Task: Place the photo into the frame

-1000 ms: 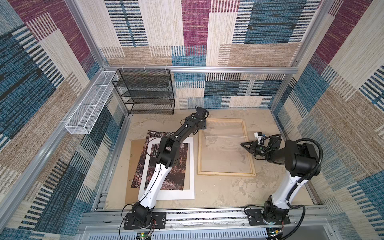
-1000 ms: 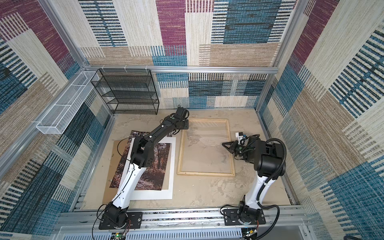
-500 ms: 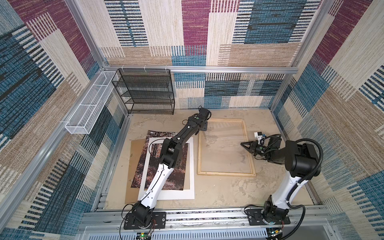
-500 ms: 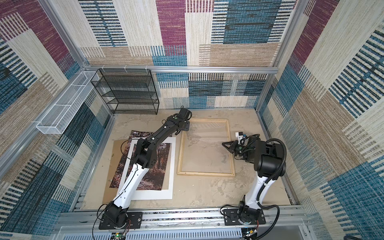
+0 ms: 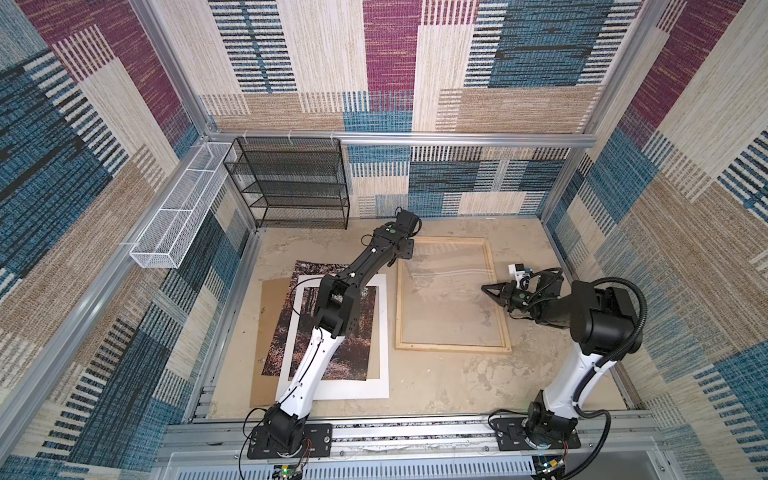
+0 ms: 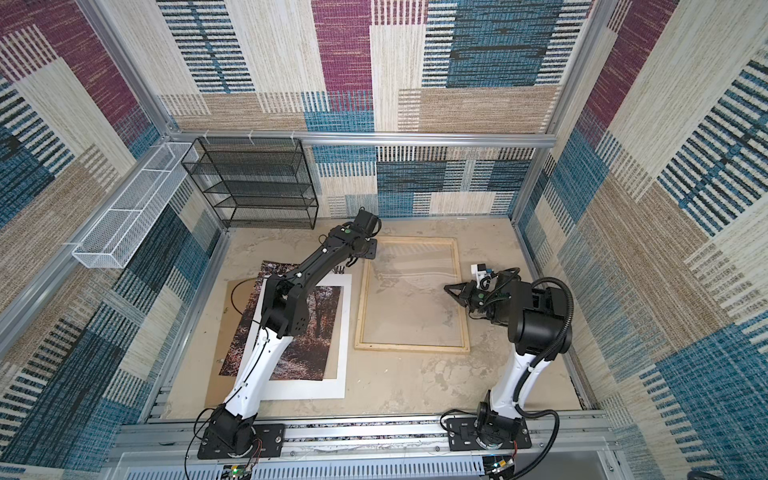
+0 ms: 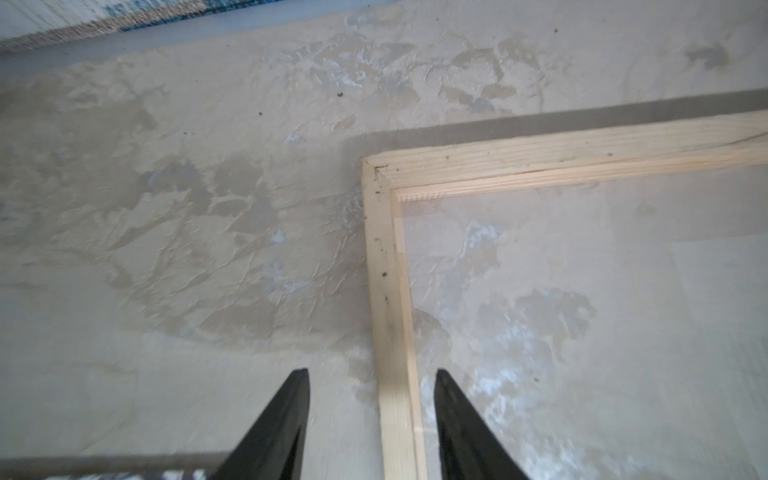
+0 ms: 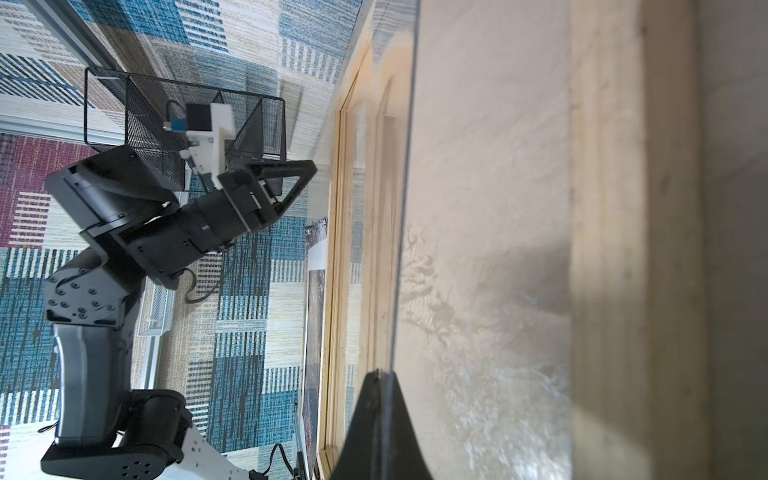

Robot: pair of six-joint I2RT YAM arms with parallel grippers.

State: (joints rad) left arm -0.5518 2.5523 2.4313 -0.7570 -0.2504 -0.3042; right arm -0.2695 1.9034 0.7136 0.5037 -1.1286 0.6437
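The frame (image 5: 453, 347) of pale wood lies flat at the middle right of the table in both top views (image 6: 411, 347). My left gripper (image 7: 372, 372) is open at its far left corner (image 5: 401, 255), one finger on each side of the left strip (image 7: 386, 270) and not closed on it. My right gripper (image 8: 380, 372) is shut on the right edge of the frame's clear pane (image 8: 405, 208), just inside the right strip (image 5: 486, 287). The photo (image 5: 353, 357) of reddish-brown forest lies to the left, under a white mat (image 5: 382, 332), partly hidden by my left arm.
A brown backing board (image 5: 266, 299) lies under the photo and mat. A black wire shelf (image 5: 291, 187) stands at the back left. A white wire basket (image 5: 178, 224) hangs on the left wall. Bare table lies between the frame and the front rail.
My left gripper has moved a little farther back and right, to the frame's far left corner, with its jaws slightly wider. The right arm has not moved.
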